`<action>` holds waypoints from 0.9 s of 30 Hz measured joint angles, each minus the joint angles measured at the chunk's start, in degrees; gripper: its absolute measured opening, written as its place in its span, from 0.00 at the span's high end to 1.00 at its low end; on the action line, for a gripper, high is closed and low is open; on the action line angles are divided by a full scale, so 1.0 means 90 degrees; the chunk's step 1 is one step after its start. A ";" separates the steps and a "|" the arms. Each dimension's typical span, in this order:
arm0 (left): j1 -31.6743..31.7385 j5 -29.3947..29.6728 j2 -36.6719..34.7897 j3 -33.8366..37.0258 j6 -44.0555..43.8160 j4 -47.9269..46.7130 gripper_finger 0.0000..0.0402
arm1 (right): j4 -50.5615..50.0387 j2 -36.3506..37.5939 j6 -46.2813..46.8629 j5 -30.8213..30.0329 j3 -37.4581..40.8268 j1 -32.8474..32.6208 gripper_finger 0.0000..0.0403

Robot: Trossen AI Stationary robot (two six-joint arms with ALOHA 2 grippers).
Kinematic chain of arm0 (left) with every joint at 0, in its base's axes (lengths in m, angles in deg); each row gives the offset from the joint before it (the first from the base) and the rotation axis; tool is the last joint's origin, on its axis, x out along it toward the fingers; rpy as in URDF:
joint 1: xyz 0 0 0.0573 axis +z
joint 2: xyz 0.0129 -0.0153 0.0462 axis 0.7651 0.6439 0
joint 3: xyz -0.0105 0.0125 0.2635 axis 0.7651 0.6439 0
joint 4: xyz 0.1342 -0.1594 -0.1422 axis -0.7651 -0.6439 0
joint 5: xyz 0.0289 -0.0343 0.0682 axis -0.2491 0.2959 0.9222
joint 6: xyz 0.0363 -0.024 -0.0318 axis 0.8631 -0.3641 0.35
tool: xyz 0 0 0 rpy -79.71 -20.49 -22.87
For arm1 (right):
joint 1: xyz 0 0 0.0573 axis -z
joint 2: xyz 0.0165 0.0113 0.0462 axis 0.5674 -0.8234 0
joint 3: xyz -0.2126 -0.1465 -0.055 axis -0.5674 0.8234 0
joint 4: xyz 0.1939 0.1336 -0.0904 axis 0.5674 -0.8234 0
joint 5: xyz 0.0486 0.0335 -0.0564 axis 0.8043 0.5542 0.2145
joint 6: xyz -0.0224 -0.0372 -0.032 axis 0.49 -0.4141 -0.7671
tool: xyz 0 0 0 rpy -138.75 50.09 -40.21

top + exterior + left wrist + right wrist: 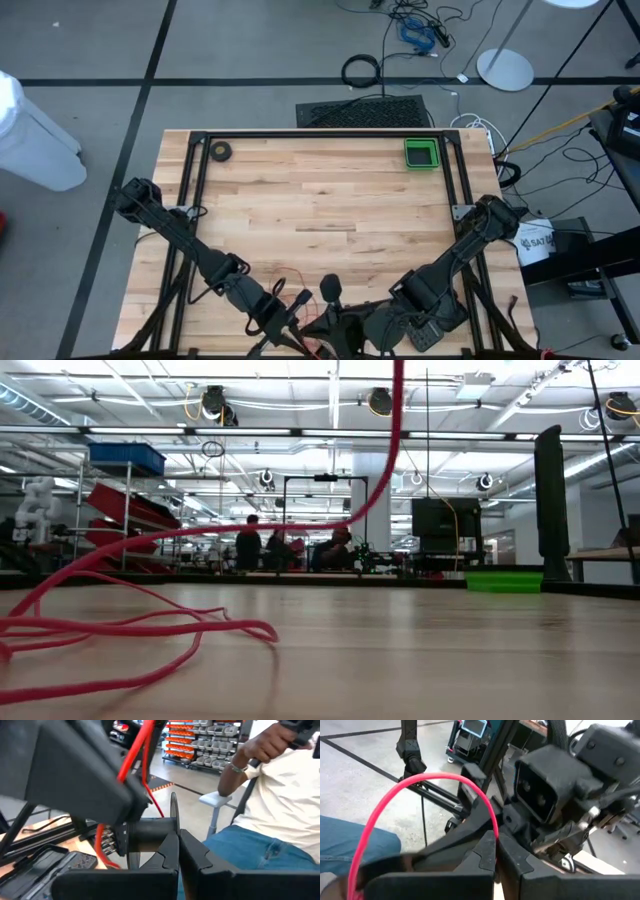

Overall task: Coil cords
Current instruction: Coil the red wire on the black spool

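Left claw point(178, 851) shut, right claw point(496, 851) shut on the red cord point(420, 782) (looping beside it) over the counter point(320, 190)

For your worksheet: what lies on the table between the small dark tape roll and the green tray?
In the high view, nothing: only bare wooden tabletop runs between the small dark ring-shaped tape roll and the square green plastic tray along the far edge.

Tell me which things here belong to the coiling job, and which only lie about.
Job:
red cord
left end effector, shut
right end effector, shut on red cord

Lying about:
green tray
tape roll
black cable loop on the floor
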 joint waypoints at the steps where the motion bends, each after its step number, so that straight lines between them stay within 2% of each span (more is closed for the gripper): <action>1: -0.0004 -0.0039 -0.0001 0.0000 0.0000 0.0010 1.00 | -0.0055 0.0000 0.0069 0.0003 0.0000 0.0010 1.00; 7: -0.0031 -0.0052 0.0002 -0.0110 0.0051 0.0045 1.00 | -0.0341 0.0002 0.0496 0.0043 0.0000 0.0120 1.00; 11: -0.0078 -0.0054 0.0002 -0.0200 0.0060 0.0037 1.00 | -0.0298 -0.0020 0.0696 0.0442 -0.0002 0.0223 1.00; 15: -0.0147 -0.0060 0.0088 -0.0290 0.0160 0.0017 1.00 | -0.0231 -0.0168 0.0716 0.0542 -0.0002 0.0274 1.00; 27: -0.0288 -0.0210 0.0196 -0.0425 0.0665 -0.0021 1.00 | -0.0278 -0.0302 0.0598 0.1753 -0.0002 0.0320 1.00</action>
